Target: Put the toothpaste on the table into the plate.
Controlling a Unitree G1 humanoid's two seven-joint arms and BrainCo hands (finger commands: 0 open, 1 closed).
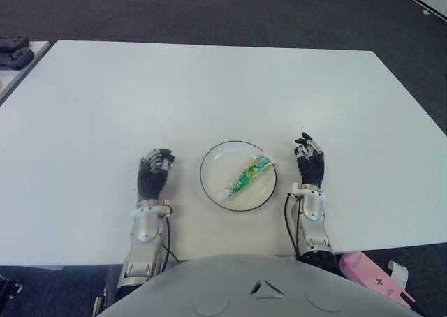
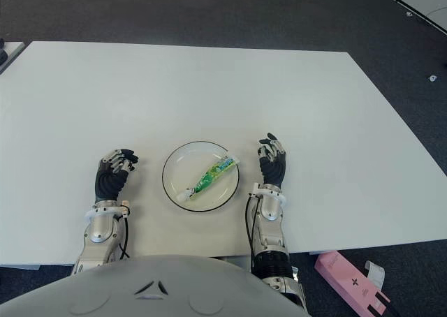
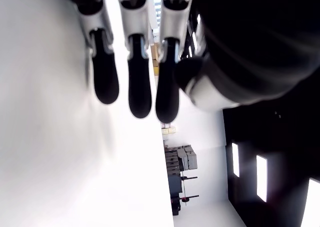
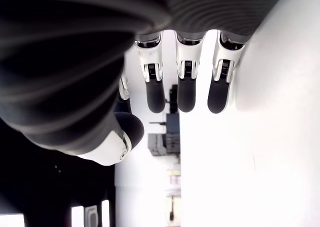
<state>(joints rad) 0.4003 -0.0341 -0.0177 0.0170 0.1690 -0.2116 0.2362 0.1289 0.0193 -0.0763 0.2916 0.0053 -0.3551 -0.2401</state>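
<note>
A green and white toothpaste tube (image 1: 246,177) lies slantwise inside the round white plate (image 1: 212,165) with a dark rim, near the table's front edge. My left hand (image 1: 155,172) shows to the left of the plate, fingers relaxed and holding nothing. To the plate's right is my right hand (image 1: 309,162), its fingers extended and empty. In the wrist views, the left fingers (image 3: 135,82) and the right fingers (image 4: 186,89) hang loose beside the white tabletop with nothing between them.
The white table (image 1: 209,86) spreads wide behind the plate. Black objects (image 1: 14,52) sit on a neighbouring surface at the far left. A pink box (image 1: 370,275) lies on the floor past the front right edge.
</note>
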